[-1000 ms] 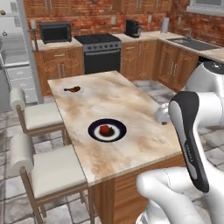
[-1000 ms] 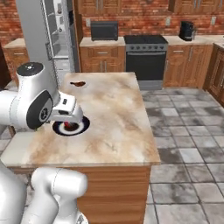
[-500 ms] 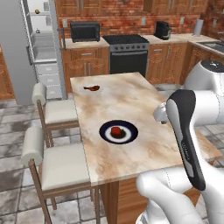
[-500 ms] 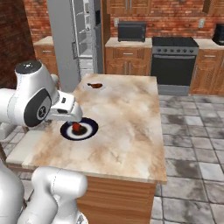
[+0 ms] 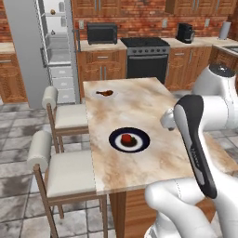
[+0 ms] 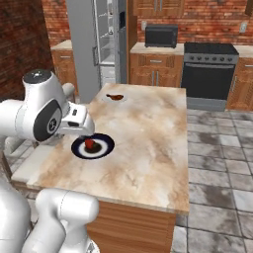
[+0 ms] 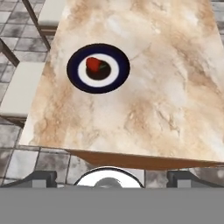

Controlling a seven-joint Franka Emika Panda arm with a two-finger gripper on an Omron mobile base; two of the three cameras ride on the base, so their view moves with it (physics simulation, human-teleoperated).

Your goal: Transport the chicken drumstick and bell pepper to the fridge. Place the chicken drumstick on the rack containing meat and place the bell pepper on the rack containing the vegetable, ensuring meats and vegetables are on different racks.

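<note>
Sitting on a dark-rimmed plate [image 5: 116,141] near the middle of the marble surface [image 5: 139,116], toward its stool-side edge, is the bell pepper [image 5: 126,138]. Well apart, near the far corner facing the fridge [image 5: 53,42], the chicken drumstick [image 5: 106,93] lies on a small pale dish. The fridge door stands open, shelves showing. Whether the hand is wide or narrow I cannot tell; it holds nothing visible.

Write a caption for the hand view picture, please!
Red bell pepper sitting on a dark-rimmed plate on the marble island.
</note>
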